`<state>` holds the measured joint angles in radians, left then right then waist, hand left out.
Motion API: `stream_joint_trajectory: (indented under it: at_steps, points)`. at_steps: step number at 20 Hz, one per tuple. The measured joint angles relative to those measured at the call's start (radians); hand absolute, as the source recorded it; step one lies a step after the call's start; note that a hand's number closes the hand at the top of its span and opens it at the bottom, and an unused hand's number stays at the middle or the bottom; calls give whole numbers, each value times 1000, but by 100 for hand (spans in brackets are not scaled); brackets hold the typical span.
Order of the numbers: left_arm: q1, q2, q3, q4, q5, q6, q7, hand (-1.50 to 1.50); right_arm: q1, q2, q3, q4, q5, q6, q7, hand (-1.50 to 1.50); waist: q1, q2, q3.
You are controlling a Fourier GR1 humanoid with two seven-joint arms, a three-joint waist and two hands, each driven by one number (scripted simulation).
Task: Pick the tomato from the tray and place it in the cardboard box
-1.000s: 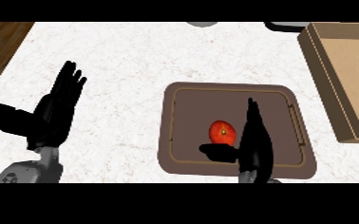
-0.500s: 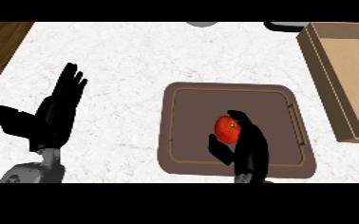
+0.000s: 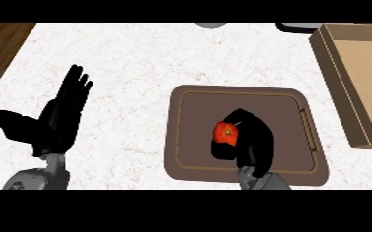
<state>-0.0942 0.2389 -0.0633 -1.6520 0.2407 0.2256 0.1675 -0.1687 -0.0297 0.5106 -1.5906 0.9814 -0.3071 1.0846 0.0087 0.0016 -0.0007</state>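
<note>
White marbled counter (image 3: 145,59) fills most of the head view, with a brown tray (image 3: 190,128) lying on it toward the right and a cardboard box (image 3: 349,78) at the right edge, apart from the tray. Inside the tray, near its middle, the red tomato (image 3: 222,132) sits in the right hand (image 3: 251,140), whose fingers curl over the top of it from the right while the thumb comes under it from below, so that only the left part of the tomato shows. At the left side the left hand (image 3: 62,115) rests above the counter with fingers straight and pointing up, holding nothing.
</note>
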Motion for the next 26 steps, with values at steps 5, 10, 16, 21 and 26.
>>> stream_joint_trajectory:
  at_steps: [5,10,16,21,26]
  points:
    - [-35,-5,-6,17,-1,-8,4,0,-178,-104,8,110,-90,212,-176,150,31,7,-1]
    - [-32,-11,-11,7,-12,1,19,0,-390,-145,-31,274,-110,316,-329,150,27,6,0]
    - [-26,-3,22,17,-9,-15,13,0,-549,-167,-65,292,-100,427,-419,150,6,0,0]
    - [-15,-4,30,-3,-11,-19,26,0,-593,-140,-121,198,-66,406,-359,150,-3,-4,1]
    - [-7,-7,34,-7,-16,-18,30,0,-656,-148,-217,152,-3,349,-254,150,-6,-5,0]
